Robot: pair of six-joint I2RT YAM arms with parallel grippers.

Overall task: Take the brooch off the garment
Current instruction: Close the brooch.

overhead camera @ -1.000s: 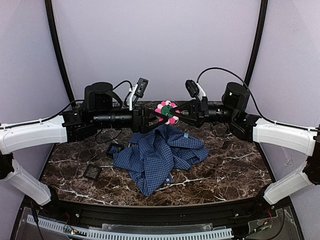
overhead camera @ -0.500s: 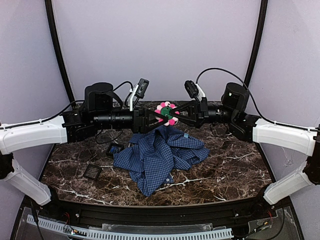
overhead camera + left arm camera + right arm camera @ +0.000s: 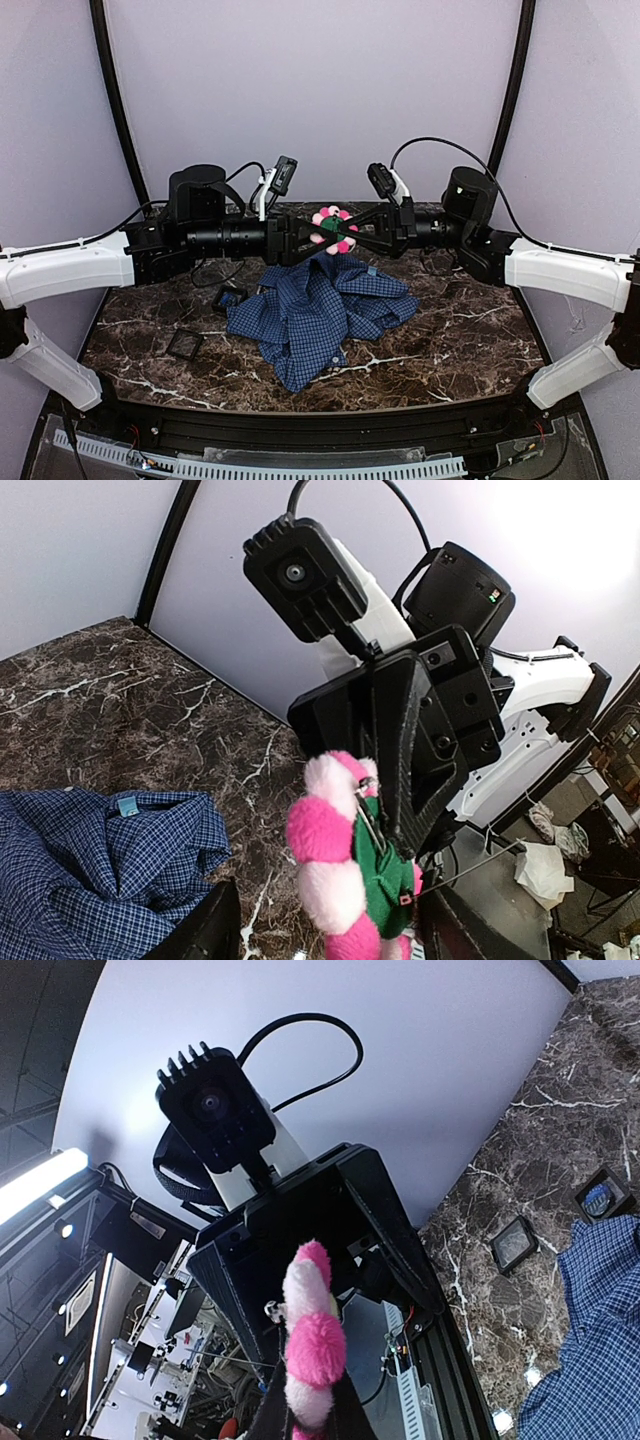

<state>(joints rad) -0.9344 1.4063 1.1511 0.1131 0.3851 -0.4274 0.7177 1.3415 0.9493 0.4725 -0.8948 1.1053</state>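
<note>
The brooch [image 3: 333,228], a fluffy pink-and-white flower with a green back, hangs in the air above the garment [image 3: 310,310], a blue checked shirt crumpled on the table. My right gripper [image 3: 346,231] reaches in from the right and is shut on the brooch [image 3: 312,1350], its fingers pinching the lower edge. My left gripper [image 3: 321,236] faces it from the left. Its fingers stand apart on either side of the brooch [image 3: 330,870], and the left finger [image 3: 212,928] is clear of the petals. The shirt [image 3: 90,870] lies below with its light-blue tag [image 3: 127,805] showing.
Two small black square trays [image 3: 185,345] [image 3: 230,297] sit on the marble table [image 3: 450,340] left of the shirt. A black rail [image 3: 320,425] runs along the near edge. Lilac walls close in the back and sides.
The right arm has edged slightly left. The brooch stays in the air between the two grippers, and the shirt has not moved.
</note>
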